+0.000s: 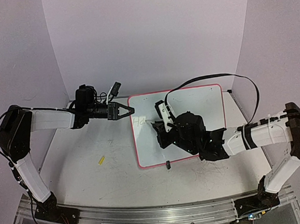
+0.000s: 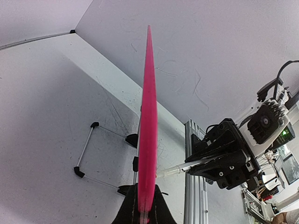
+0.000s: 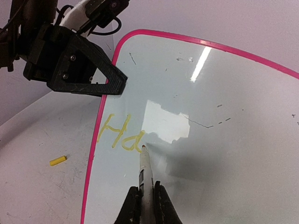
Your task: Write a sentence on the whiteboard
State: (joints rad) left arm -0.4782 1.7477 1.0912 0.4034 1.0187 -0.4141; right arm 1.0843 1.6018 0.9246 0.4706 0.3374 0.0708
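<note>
The whiteboard with a pink rim stands tilted on the table; it also shows in the right wrist view. Yellow letters "Ha" of the sentence sit near its left edge, faint in the top view. My left gripper is shut on the board's left rim, seen edge-on as a pink strip. My right gripper is shut on a white marker, whose tip touches the board just right of the "a". The marker also shows in the left wrist view.
A yellow marker cap lies on the tabletop left of the board, also in the right wrist view. A black clip foot sits at the board's near edge. The board's wire stand shows behind it.
</note>
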